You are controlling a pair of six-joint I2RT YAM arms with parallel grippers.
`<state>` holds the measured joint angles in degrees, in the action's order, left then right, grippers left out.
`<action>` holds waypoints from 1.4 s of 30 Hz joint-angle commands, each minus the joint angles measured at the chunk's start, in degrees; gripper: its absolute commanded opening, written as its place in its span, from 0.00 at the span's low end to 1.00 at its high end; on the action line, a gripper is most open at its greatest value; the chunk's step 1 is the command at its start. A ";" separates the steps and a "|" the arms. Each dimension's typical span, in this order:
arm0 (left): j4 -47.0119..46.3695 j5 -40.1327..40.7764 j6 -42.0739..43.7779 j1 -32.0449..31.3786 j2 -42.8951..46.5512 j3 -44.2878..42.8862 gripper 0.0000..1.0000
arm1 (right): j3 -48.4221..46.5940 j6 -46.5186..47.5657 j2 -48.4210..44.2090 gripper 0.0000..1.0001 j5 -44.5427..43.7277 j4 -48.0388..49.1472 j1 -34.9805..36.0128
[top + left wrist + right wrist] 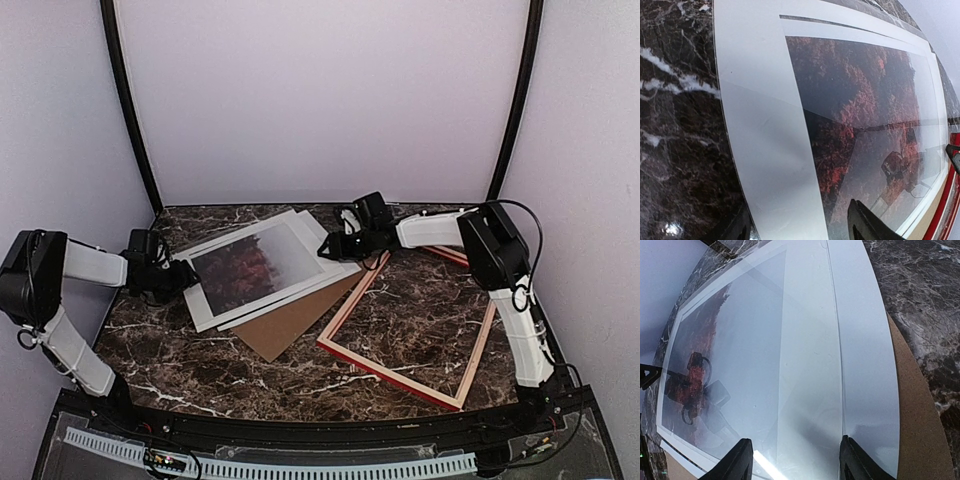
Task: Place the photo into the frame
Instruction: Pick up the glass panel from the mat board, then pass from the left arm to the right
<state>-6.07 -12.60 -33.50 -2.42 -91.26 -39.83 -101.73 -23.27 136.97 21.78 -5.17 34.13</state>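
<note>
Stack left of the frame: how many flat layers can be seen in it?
4: a clear sheet on top, the photo under it, a pale sheet sticking out beneath it, and a brown board at the bottom. More may be hidden in between.

**Three Cameras, One Shared Subject**

The top camera looked down from high behind the near edge, taking in the whole marble table. The left wrist camera sat low and close over the photo at its left end, facing right. The right wrist camera faced it from the opposite end. All three shared the photo.
</note>
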 commanded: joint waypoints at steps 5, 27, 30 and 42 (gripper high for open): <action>-1.82 -11.25 -2.10 -0.84 8.14 4.22 0.67 | 5.99 -1.56 -2.58 0.59 0.77 -2.63 1.73; -9.59 -20.21 -7.77 -0.89 16.59 7.99 0.63 | 9.94 0.54 -3.37 0.58 0.98 -2.10 1.69; -10.98 -21.13 -8.66 -0.92 17.42 8.12 0.63 | 10.29 0.87 -3.55 0.58 1.56 -1.72 1.69; -7.85 -20.25 -7.89 -0.91 16.49 6.21 0.45 | 11.78 2.06 -3.99 0.58 2.22 -1.16 1.73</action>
<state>-15.20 -32.05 -42.28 -2.90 -74.67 -32.53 -92.68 -21.39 132.60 21.96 -0.16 34.15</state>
